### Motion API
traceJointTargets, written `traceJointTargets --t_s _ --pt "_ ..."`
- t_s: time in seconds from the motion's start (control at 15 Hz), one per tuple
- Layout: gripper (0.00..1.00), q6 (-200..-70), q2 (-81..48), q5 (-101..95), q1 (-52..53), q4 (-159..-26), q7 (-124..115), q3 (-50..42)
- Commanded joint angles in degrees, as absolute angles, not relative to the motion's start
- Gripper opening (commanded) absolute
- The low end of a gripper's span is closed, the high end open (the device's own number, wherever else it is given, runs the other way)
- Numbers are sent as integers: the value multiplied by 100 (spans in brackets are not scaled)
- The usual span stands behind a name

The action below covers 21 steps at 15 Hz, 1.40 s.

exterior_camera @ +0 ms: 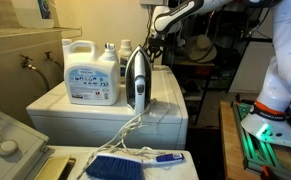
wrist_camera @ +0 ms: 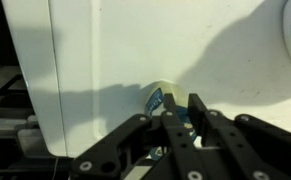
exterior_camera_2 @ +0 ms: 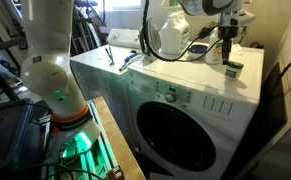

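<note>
While near one small can (wrist_camera: 157, 97), one claw (wrist_camera: 185, 106); one iron (exterior_camera: 136, 80).

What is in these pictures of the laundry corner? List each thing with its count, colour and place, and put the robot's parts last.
washing machine: one, white, round door at the front.
detergent jug: one, white with a blue label, on the machine's top.
iron: one, dark with a silver plate, upright beside the jug, cord trailing forward.
small tin: one, pale with a blue label, on the machine's top, just below the gripper.
brush: one, blue, lying in the foreground.
arm: one, white, beside the machine.
gripper: one, black, above the small tin; part open.
</note>
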<state>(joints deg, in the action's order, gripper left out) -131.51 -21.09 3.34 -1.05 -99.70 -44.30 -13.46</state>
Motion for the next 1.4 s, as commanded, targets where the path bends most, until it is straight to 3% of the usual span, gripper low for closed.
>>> traceJointTargets --t_s 0.0,0.07,0.2,0.8,1.33 --pt "4 -13271 -1905 225 -160 -10219 -4534 -1272" --pt "32 -13276 -1916 212 -164 -10189 -4554 -1281" --pt "30 -13272 -1930 258 -198 -10098 -4668 -1302" --pt "98 -13172 -2213 452 -497 -9643 -5750 -1370" --pt "100 -13143 -2442 754 -639 -9472 -5695 -1229"
